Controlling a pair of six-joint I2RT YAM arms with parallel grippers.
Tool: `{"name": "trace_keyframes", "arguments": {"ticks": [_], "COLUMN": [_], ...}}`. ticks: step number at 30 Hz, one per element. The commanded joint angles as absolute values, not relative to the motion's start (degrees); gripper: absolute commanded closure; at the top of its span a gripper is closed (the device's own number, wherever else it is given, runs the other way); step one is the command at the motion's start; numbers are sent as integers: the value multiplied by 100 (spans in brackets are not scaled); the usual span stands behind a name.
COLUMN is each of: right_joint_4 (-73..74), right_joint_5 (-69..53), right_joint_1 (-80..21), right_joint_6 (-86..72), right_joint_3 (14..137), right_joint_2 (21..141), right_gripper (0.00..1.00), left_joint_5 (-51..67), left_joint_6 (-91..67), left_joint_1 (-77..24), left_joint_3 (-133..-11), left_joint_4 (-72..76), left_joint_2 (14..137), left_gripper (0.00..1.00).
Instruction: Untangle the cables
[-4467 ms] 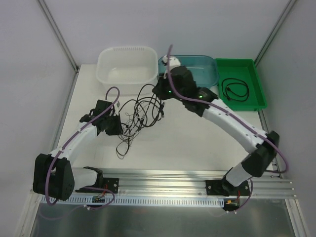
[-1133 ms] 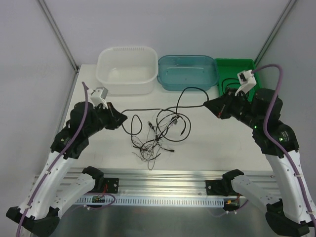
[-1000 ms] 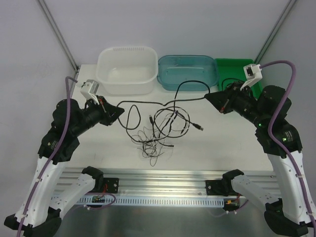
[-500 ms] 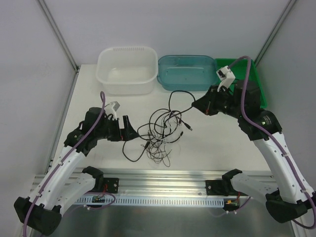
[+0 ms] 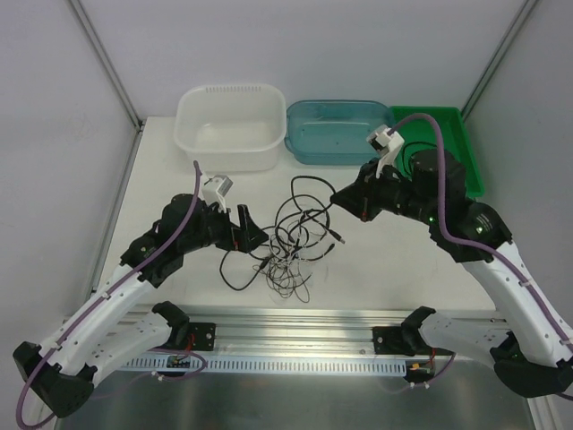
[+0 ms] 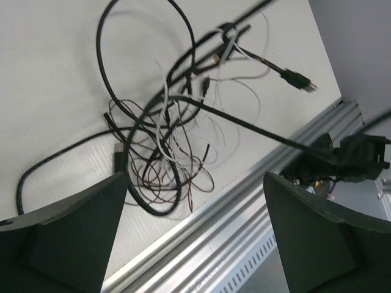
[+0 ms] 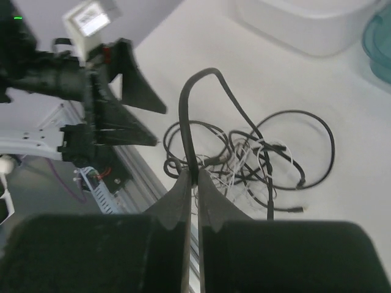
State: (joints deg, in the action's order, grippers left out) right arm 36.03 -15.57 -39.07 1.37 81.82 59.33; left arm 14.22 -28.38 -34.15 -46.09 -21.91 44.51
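Observation:
The cables (image 5: 291, 240) lie in a loose tangle mid-table: a thicker black cord with plugs, thin dark wiry ones and a thin white one. My left gripper (image 5: 250, 228) stands open just left of the heap with nothing between its fingers. In the left wrist view the tangle (image 6: 164, 137) lies on the table beyond the open left gripper (image 6: 195, 180). My right gripper (image 5: 339, 199) is shut on the black cable (image 7: 197, 110) and holds a loop of it above the table. In the right wrist view the right gripper (image 7: 194, 177) pinches that cord over the heap (image 7: 259, 160).
A white tub (image 5: 231, 94), a blue tub (image 5: 340, 109) and a green tray (image 5: 428, 114) stand along the back edge. An aluminium rail (image 5: 295, 321) runs along the near edge. Grey walls close in both sides.
The left gripper has opened, let go of its cable end and moved right to the heap. The right gripper has carried the black cable leftward, so the stretched cords have slackened into a pile.

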Motion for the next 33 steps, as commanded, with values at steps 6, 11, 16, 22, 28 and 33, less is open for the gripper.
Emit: {"name": "trace_keyframes", "arguments": {"ticks": [6,11,16,22,28,33], "right_joint_4": [2506,2355,2382,2364,2574,2865], "right_joint_5": [-3234,-3366,-3313,-3156,-2700,-1803], "right_joint_1": [-4034,-4078,-4078,-4087,-4078,-4078], "right_joint_6": [624,659,729,721,712,660], "right_joint_3": [7885,7778,7708,7515,7058,6234], "right_joint_2": [5458,5405,5370,5212,5089,5062], "right_gripper": [99,99,99,99,98,63], "left_joint_5": [1440,1915,2206,1917,1382,-374], "left_joint_6": [-2566,-2426,-2391,-2408,-1909,-356], "left_joint_1": [-3454,-3603,-3814,-3858,-3858,-3858], "left_joint_3": [-5220,-5247,-4861,-4632,-4912,-6484], "left_joint_4": [-872,-20,606,624,214,-1220], "left_joint_2": [5282,5607,5607,5643,5319,5203], "left_gripper": [9,11,22,80,100,100]}}
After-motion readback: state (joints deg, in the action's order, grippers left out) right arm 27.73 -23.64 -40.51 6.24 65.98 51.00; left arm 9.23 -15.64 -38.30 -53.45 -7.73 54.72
